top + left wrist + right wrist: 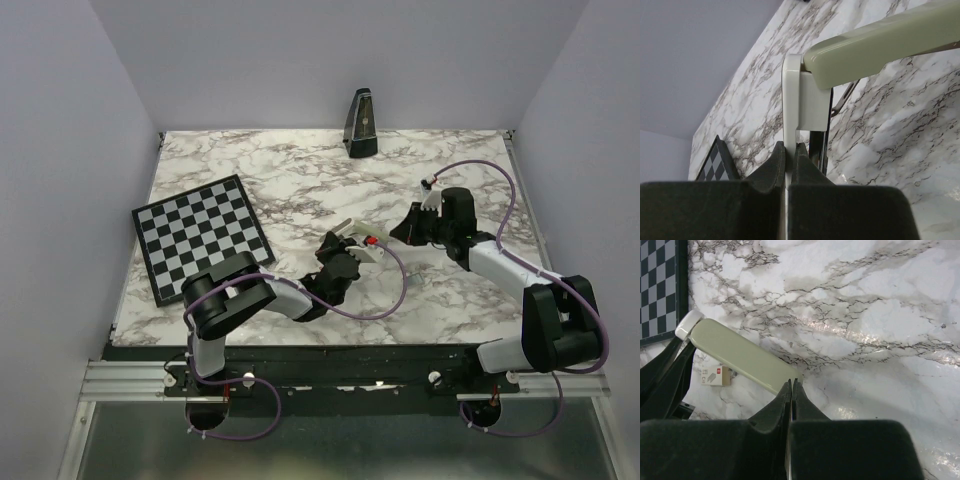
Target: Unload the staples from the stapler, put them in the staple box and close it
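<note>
The stapler [352, 230] is held above the marble table [300, 180] and is split open. In the left wrist view my left gripper [789, 150] is shut on its thin cream lower bar [792, 100], with the dark metal inside [819, 145] beside it. The sage-green upper bar [880, 45] swings away to the right. In the right wrist view my right gripper [791, 384] is shut, its tips at the near end of the green bar [740, 355]. I cannot tell whether they pinch it. In the top view the left gripper [350, 250] points to the back and the right gripper [402, 232] points left.
A small white block with a red mark [716, 376] lies on the table under the stapler and is hidden by the left arm in the top view [372, 242]. A chessboard [200, 235] lies at the left. A black pyramid metronome [361, 123] stands at the back edge.
</note>
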Available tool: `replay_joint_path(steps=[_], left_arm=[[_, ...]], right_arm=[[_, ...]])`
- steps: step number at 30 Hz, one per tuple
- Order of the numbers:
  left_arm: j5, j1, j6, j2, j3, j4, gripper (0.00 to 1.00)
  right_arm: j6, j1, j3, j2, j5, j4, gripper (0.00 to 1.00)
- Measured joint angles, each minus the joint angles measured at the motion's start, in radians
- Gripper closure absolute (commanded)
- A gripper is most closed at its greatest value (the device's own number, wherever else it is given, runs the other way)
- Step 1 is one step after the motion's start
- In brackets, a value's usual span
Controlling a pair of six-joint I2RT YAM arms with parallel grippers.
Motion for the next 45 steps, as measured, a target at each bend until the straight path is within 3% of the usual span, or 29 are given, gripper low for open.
replay_joint_path(steps=[5, 9, 14, 20, 23, 27, 33, 38, 45], left_arm=[[0.000, 0.003, -0.055, -0.027, 0.021, -0.054, 1.00], [0.023, 0.017, -0.154, -0.071, 0.061, -0.179, 1.00], [0.111, 0.054, -0.367, -0.142, 0.159, -0.408, 1.00], [0.395, 0.160, -0.701, -0.237, 0.301, -0.702, 1.00], [0.550, 0.220, -0.859, -0.274, 0.330, -0.779, 1.00], [0.729, 0.257, -1.032, -0.300, 0.344, -0.856, 1.00], [0.930, 0.252, -1.220, -0.301, 0.348, -0.901, 1.00], [1.007, 0.251, -1.352, -0.301, 0.346, -0.896, 1.00], [1.049, 0.251, -1.453, -0.319, 0.325, -0.860, 1.00]], right_arm=[[0.002, 0.000, -0.008, -0.002, 0.010, 0.010, 0.87], [0.013, -0.002, -0.005, -0.047, 0.039, -0.018, 0.64], [0.053, -0.002, 0.053, -0.200, 0.146, -0.151, 0.47], [0.116, -0.002, 0.076, -0.436, 0.172, -0.166, 0.38], [0.159, -0.002, 0.032, -0.517, 0.157, -0.125, 0.34], [0.230, -0.001, -0.045, -0.559, 0.117, -0.060, 0.22], [0.288, 0.039, -0.071, -0.515, 0.106, 0.000, 0.20], [0.299, 0.121, -0.071, -0.481, 0.142, 0.003, 0.22], [0.299, 0.222, -0.069, -0.404, 0.239, 0.006, 0.35]])
